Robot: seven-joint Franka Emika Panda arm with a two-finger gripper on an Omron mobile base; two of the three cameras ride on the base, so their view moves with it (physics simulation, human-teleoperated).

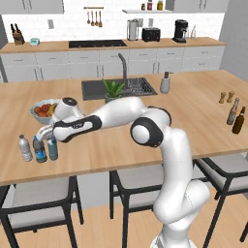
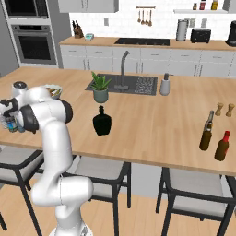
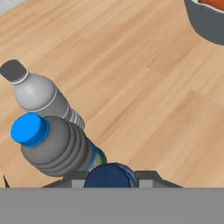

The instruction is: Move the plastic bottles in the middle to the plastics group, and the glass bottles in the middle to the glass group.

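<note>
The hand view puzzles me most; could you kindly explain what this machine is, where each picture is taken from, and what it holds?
This is a white robot arm on a driving base, in a rendered kitchen. Two pictures come from cameras on the base, behind the arm to its left and right. The third looks along its hand. On the wooden counter stand a black flask, a potted plant and a fruit bowl. Far to the right are a tall glass bottle and a brown bottle. At the left, the jaws appear closed on a pale-blue water bottle, beside a greyish bottle and a blue-capped bottle.
</note>
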